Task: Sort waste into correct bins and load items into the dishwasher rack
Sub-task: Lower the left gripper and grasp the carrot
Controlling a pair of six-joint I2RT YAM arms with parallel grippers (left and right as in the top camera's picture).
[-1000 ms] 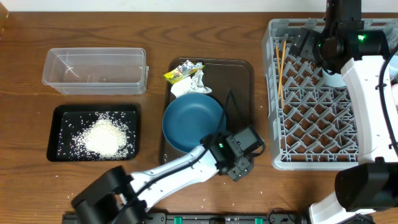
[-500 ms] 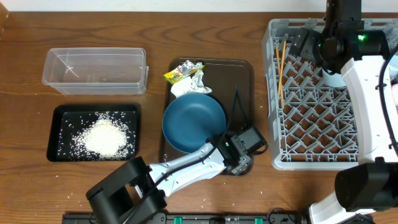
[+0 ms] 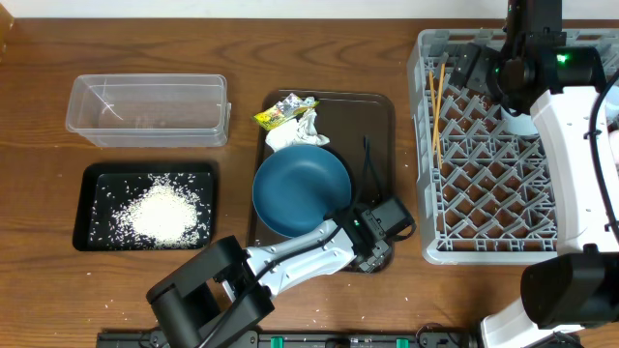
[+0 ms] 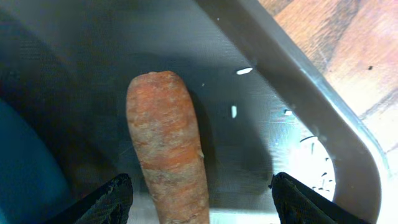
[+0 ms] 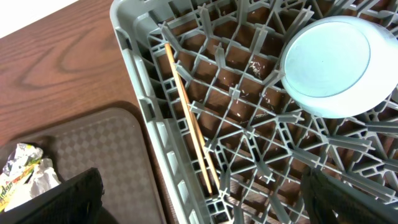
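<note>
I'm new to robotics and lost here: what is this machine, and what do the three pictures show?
It is two robot arms at a table. One picture looks down from above; the others come from wrist cameras. The left arm reaches into the brown tray, open jaws either side of a carrot. A plate, tissue and wrapper lie there too. The right arm hovers over the grey rack, jaws open and empty; chopsticks and a bowl sit inside. Further left: a clear tub and a black tray of rice.
</note>
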